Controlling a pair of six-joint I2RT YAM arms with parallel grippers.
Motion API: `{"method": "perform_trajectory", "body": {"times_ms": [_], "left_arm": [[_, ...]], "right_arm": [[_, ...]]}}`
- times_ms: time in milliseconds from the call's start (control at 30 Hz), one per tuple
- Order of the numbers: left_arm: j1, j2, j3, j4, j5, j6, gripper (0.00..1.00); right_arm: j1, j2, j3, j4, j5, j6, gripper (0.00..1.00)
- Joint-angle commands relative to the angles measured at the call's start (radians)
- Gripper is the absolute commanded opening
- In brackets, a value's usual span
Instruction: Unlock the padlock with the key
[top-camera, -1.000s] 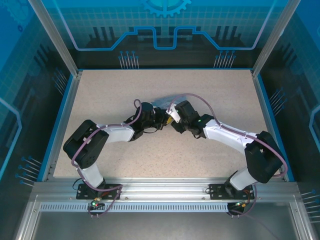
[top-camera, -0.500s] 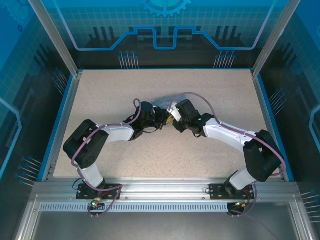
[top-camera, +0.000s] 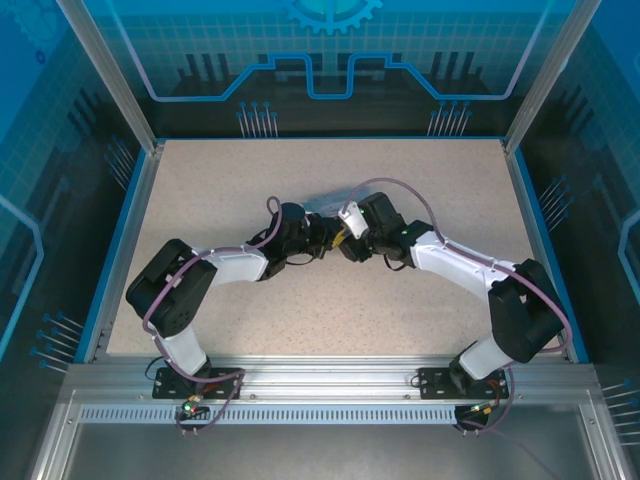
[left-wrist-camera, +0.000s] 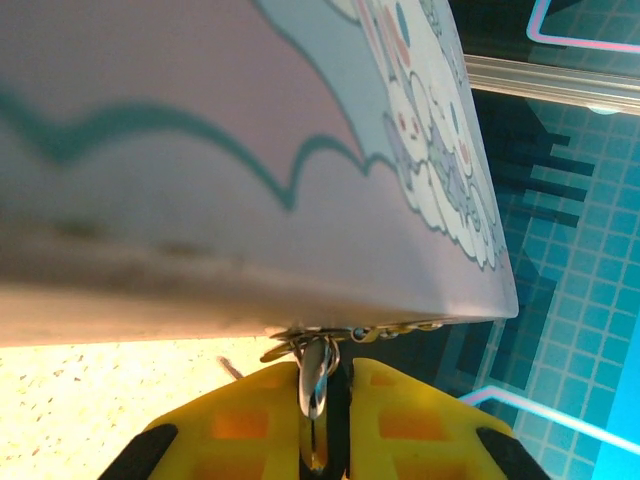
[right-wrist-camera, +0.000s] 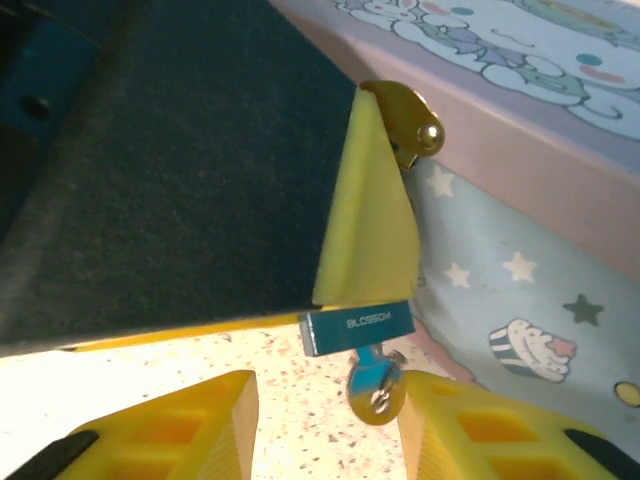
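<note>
A speckled table (top-camera: 220, 190) is seen from above, ringed by blue walls. The left arm (top-camera: 235, 265) and the right arm (top-camera: 460, 265) are bent inward, and their heads are brought together near the table's middle. A pale box (left-wrist-camera: 200, 150), printed with cartoon figures, clouds and stars, is set just behind that meeting place.

The left gripper (left-wrist-camera: 325, 385) is drawn almost closed. In its wrist view a silvery loop (left-wrist-camera: 316, 375) is pinched between the yellow fingers (left-wrist-camera: 250, 420), right under the box's edge, where brass latch fittings are seen edge-on. Whether that loop is the shackle cannot be told.

In the right wrist view one yellow finger of the left gripper is laid over the padlock (right-wrist-camera: 357, 331), a small blue-grey block stamped BLOSSOM. The block is gripped at its top and juts out below the finger, against the box's starred side and above the table.

The key (right-wrist-camera: 376, 384) is seated in the padlock from below, its head hanging down.

The right gripper (right-wrist-camera: 328, 395) is partly open and nothing is grasped. The key's head is framed between its fingers, just beside the one nearer the box.

A brass latch (right-wrist-camera: 412, 125) is fixed on the box above the finger.
</note>
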Motion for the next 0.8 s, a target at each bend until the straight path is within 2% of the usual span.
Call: {"method": "perform_trajectory", "body": {"times_ms": [0,267,500,633,667,767], "left_arm": [[0.004,-0.009,0.021,0.027,0.025,0.018,0.0],[0.004,0.0,0.02,-0.055,0.021,0.114,0.0],[-0.007,0.045,0.029,-0.157,0.02,0.226,0.01],[-0.025,0.079,0.042,-0.203,0.029,0.279,0.19],[-0.029,0.086,0.045,-0.211,0.032,0.293,0.26],[-0.031,0.078,0.048,-0.252,0.037,0.326,0.59]], "right_arm": [[-0.071,-0.085,-0.017,-0.025,-0.128,0.073,0.44],[-0.22,-0.247,-0.169,0.074,-0.23,0.333,0.62],[-0.24,-0.284,-0.235,0.126,-0.243,0.481,0.63],[-0.24,-0.276,-0.272,0.176,-0.257,0.541,0.63],[-0.241,-0.269,-0.279,0.19,-0.264,0.559,0.64],[-0.24,-0.249,-0.297,0.23,-0.292,0.599,0.67]]}}
